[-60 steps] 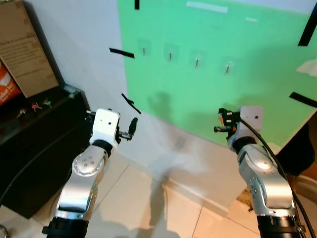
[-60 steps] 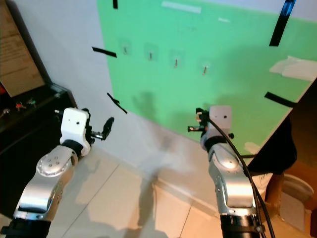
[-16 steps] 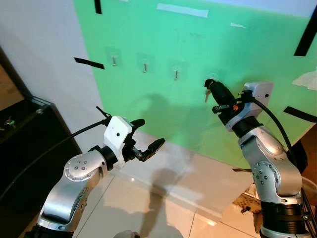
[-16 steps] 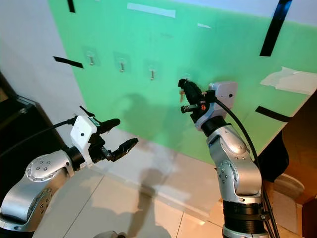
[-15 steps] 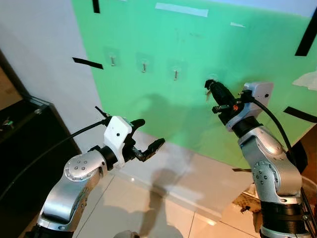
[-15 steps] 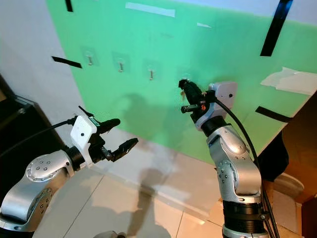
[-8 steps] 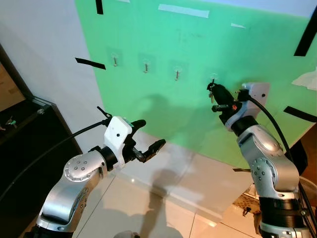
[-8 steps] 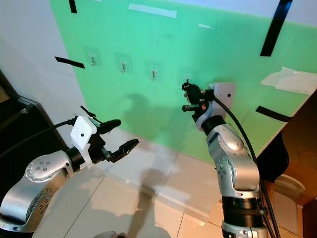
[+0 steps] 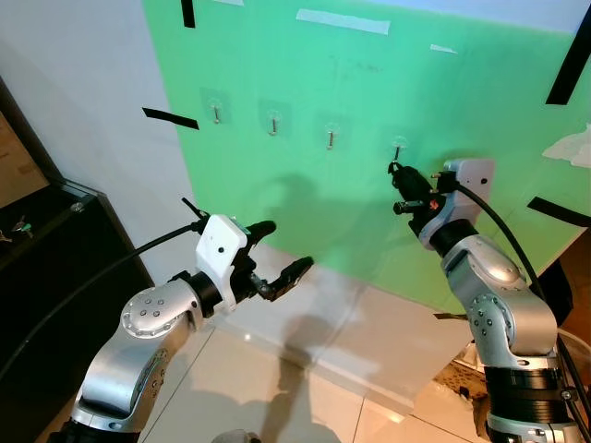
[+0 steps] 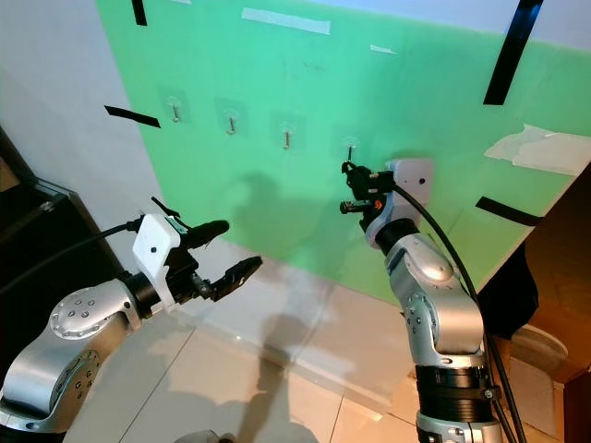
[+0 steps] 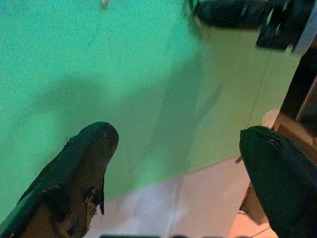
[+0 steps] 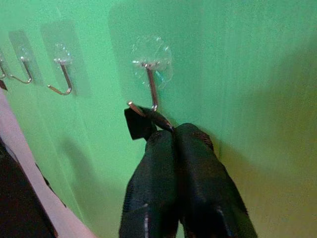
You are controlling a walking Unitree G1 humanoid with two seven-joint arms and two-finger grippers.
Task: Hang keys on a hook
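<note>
Metal hook [image 12: 151, 92] touches right claw's [image 12: 167, 130] keys [image 12: 140, 122].

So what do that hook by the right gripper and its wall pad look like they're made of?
The hook looks like thin bent metal wire: silvery, with a bright glint along it. Its pad looks like clear glossy plastic, since the green wall shows through. The right gripper is shut on a dark key.

My right gripper [image 12: 173, 141] was raised, arm extended forward, fingers pressed together. My left gripper [image 9: 277, 254] hung lower, bent inward, fingers spread wide.
</note>
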